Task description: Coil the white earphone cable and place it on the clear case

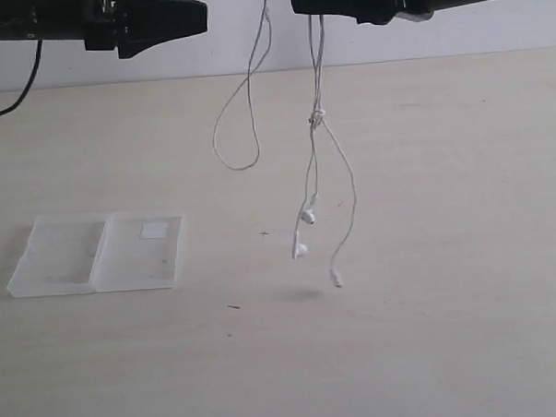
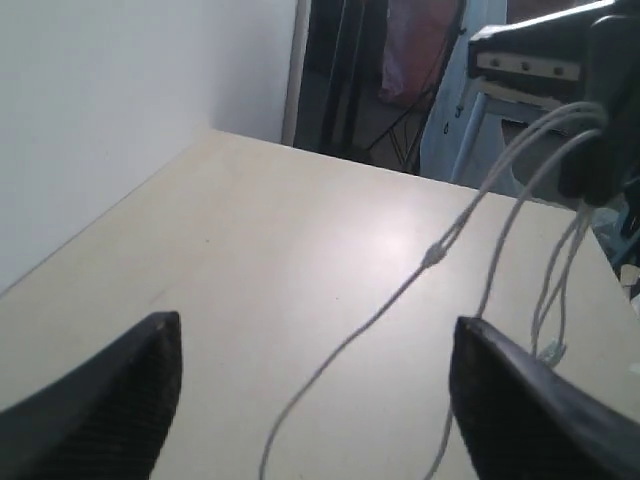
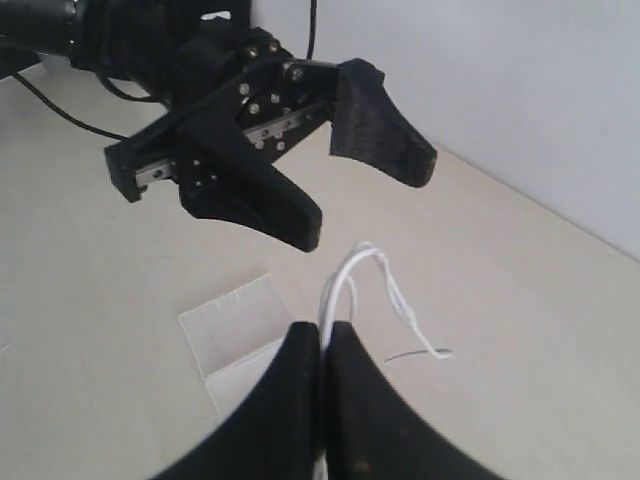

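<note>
So our right claw [image 3: 322, 335] is pinched tight on the white earphone cable [image 1: 316, 117], which dangles in loops above the bench [image 1: 450, 349] (earbuds and plug at the low end). Our left claw [image 2: 315, 335] stands wide, gripping nothing. The clear case [image 1: 95, 255] lies flat and open at about 8 o'clock from the earbuds, well apart.

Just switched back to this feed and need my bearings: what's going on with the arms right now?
The right gripper is shut on the white earphone cable and holds it high, so its loops and earbuds dangle, apparently just clear of the table. The left gripper is open beside it, holding nothing. The clear case lies opened flat, off to the left, with nothing on it. The cable is not yet coiled.
</note>
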`<action>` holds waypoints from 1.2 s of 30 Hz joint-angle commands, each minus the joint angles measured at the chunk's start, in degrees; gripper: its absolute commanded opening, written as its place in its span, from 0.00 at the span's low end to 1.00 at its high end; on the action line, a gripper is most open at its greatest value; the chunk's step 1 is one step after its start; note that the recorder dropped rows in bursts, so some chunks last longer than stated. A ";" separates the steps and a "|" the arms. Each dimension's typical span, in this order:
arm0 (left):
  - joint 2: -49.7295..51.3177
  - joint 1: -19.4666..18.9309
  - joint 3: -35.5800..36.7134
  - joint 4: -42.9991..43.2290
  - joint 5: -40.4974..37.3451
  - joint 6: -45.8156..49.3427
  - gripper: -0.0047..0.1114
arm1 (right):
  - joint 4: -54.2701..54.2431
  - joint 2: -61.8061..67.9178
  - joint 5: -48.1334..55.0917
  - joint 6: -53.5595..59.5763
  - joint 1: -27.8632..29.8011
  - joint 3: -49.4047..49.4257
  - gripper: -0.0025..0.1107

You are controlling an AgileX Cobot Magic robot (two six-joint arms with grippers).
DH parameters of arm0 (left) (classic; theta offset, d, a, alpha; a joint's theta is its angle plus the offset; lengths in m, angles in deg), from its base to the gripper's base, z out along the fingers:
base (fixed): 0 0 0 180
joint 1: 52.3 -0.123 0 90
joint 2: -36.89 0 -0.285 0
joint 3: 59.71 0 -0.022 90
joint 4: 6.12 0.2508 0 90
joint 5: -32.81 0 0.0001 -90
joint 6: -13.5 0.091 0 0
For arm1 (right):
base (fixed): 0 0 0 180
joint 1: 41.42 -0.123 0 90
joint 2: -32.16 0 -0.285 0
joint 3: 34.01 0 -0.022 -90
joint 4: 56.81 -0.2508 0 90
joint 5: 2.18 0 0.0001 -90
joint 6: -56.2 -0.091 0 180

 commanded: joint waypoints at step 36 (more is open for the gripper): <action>-10.58 -1.03 7.15 0.58 -0.23 6.79 0.66 | -0.17 9.82 0.35 -8.18 0.27 -9.27 0.02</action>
